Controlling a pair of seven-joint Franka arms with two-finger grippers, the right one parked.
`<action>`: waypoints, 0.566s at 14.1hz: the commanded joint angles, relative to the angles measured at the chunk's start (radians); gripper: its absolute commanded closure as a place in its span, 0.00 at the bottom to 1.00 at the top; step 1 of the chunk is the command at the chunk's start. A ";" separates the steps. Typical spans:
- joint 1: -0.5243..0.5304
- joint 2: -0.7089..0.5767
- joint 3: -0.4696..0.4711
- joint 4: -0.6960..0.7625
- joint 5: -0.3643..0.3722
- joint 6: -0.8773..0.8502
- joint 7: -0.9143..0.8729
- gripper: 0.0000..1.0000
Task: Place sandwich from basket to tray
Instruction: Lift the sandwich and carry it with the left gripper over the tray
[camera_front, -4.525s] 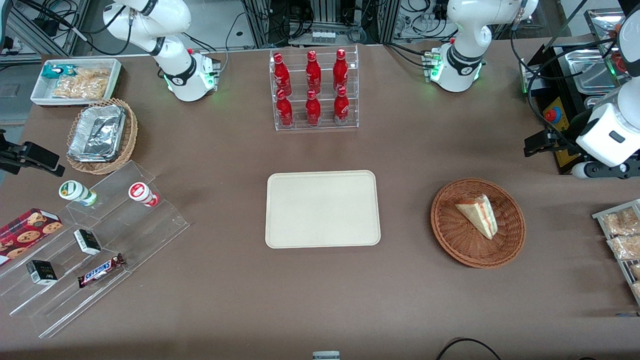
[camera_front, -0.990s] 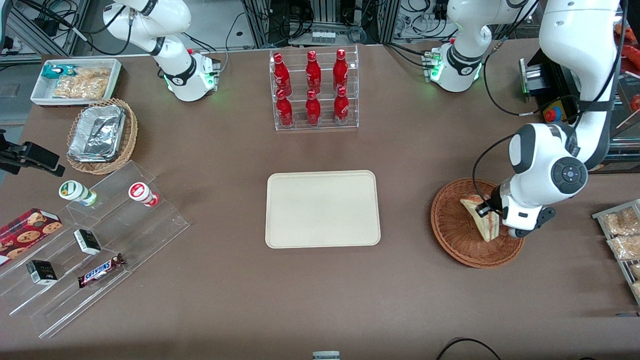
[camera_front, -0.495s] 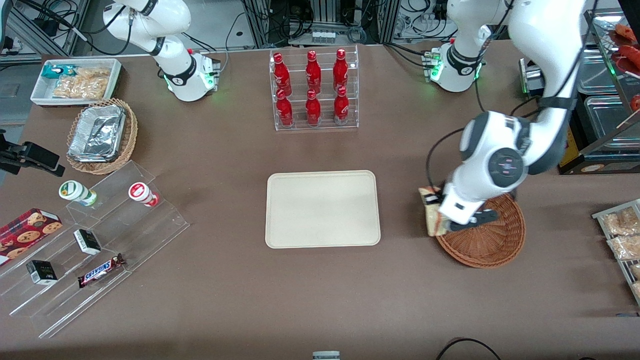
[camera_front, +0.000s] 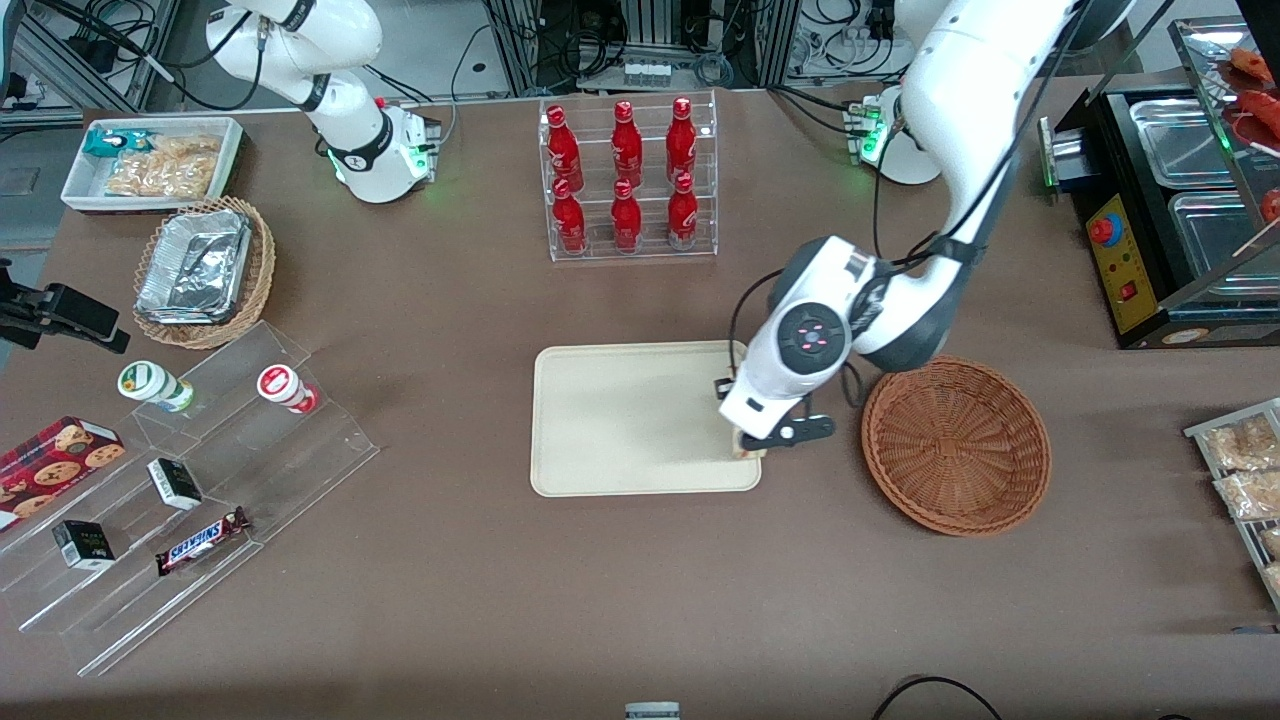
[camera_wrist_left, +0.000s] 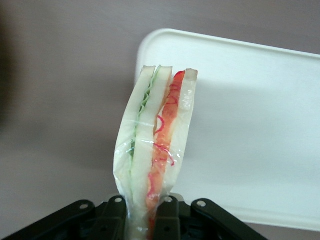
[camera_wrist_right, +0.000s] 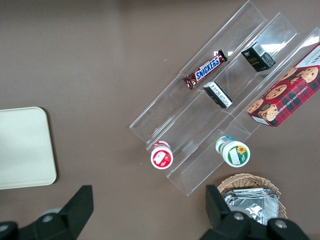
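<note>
My left gripper (camera_front: 745, 440) hangs over the tray's (camera_front: 640, 420) short edge nearest the basket, shut on the sandwich (camera_wrist_left: 157, 145). The black fingers (camera_wrist_left: 116, 210) pinch the plastic-wrapped wedge at one end. Its white bread and its green and red-orange filling point toward the cream tray (camera_wrist_left: 250, 125) below. In the front view only a sliver of the sandwich (camera_front: 747, 451) shows under the wrist. The reddish-brown wicker basket (camera_front: 955, 445) sits beside the tray toward the working arm's end, with nothing in it.
A clear rack of red bottles (camera_front: 628, 180) stands farther from the camera than the tray. Toward the parked arm's end lie a stepped acrylic shelf of snacks (camera_front: 200, 480), a tan basket of foil containers (camera_front: 205, 270) and a white snack bin (camera_front: 150, 160). Bagged snacks (camera_front: 1240, 470) lie past the basket.
The gripper closed on the sandwich in the basket, lifted it out and carried it sideways to the tray's edge. The basket now holds nothing.
</note>
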 joint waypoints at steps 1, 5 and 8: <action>-0.079 0.103 0.011 0.132 0.077 -0.023 -0.124 0.86; -0.151 0.201 0.011 0.250 0.093 -0.023 -0.181 0.86; -0.185 0.260 0.012 0.290 0.093 -0.020 -0.193 0.85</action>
